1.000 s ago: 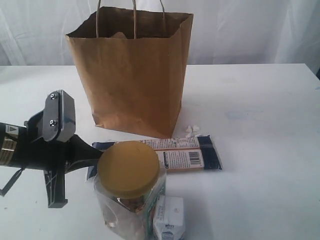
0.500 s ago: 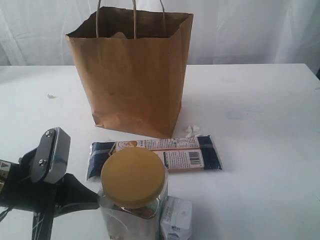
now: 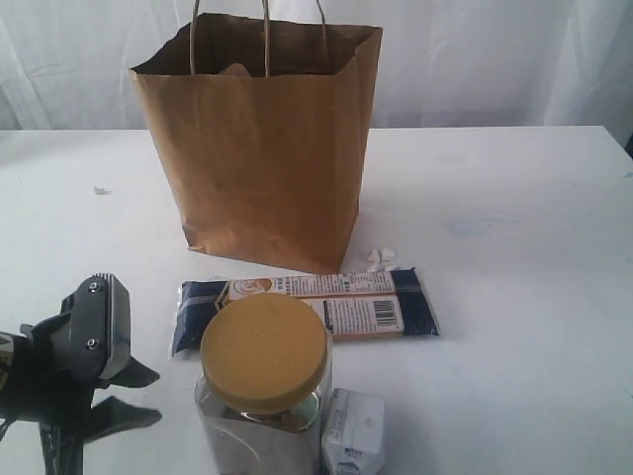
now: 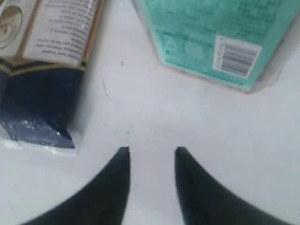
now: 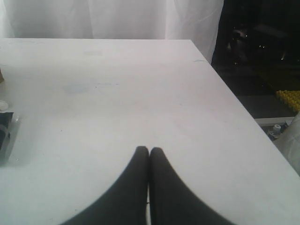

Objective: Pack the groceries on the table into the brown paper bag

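The brown paper bag (image 3: 262, 139) stands upright at the back of the table (image 3: 514, 297). In front of it lies the long navy-orange packet (image 3: 316, 302) (image 4: 42, 70). Nearer the front stands the clear jar (image 3: 264, 351) with its mustard lid, its teal label (image 4: 211, 37) in the left wrist view. A small white carton (image 3: 354, 435) sits right of the jar. My left gripper (image 3: 148, 396) (image 4: 151, 151) is low over the table, left of the jar, open and empty. My right gripper (image 5: 149, 150) is shut over bare table, holding nothing, out of the exterior view.
A few small white bits (image 3: 381, 257) lie by the bag's front right corner. Something brown pokes up inside the bag (image 3: 235, 69). The table's right edge (image 5: 243, 112) drops off to a dark floor. White curtains hang behind.
My left arm has dropped and pulled back toward the front left, and its jaws have opened. The jar and the carton have shifted slightly to the right.
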### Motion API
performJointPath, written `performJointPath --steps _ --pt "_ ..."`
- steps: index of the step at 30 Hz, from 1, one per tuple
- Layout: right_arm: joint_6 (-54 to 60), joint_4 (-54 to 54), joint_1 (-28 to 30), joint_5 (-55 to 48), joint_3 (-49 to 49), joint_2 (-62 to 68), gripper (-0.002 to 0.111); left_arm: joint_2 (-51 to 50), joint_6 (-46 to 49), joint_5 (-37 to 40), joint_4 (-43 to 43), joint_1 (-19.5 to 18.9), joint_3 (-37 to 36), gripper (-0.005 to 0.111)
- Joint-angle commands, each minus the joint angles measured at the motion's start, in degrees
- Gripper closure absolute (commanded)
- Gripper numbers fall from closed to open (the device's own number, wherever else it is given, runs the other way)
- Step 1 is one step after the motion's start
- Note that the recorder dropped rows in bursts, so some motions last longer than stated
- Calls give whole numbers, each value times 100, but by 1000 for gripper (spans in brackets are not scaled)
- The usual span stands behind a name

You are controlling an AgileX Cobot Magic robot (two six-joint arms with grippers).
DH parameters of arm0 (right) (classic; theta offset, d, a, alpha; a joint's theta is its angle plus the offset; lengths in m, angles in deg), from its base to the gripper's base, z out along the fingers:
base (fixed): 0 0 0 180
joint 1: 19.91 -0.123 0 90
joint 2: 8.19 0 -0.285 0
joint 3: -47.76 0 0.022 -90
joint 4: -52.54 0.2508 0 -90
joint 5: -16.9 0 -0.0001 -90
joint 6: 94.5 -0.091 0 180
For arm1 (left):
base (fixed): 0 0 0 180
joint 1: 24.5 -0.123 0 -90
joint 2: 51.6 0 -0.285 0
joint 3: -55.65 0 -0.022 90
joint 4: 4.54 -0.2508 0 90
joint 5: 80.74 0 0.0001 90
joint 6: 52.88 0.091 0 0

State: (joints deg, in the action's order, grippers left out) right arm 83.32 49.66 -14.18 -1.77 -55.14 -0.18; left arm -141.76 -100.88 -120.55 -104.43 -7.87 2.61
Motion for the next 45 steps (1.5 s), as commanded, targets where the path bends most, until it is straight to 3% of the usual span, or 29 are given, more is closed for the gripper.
performJointPath --steps 1,2,3,9,14,21,32,45 --pt "-11 -13 -3 53 12 -23 108 11 -168 -56 -6 8 -77 15" --pt "-11 -13 -3 53 12 -23 108 11 -154 -125 -6 8 -77 3" --pt "-11 -13 -3 53 12 -23 108 22 -139 -211 -6 8 -77 1" --pt "-11 -13 -3 53 12 -23 108 35 -12 -898 170 8 -77 2" --pt "-11 -13 -3 53 12 -23 108 -84 878 -993 717 8 -77 2" --pt "-11 -13 -3 53 12 -23 108 -552 1373 -1439 1377 8 181 2" --pt "-11 -13 -3 53 12 -23 108 -1530 226 -2897 732 8 1090 2" --pt "-11 -13 -3 53 12 -23 108 -2207 -259 -3015 706 8 1981 2"
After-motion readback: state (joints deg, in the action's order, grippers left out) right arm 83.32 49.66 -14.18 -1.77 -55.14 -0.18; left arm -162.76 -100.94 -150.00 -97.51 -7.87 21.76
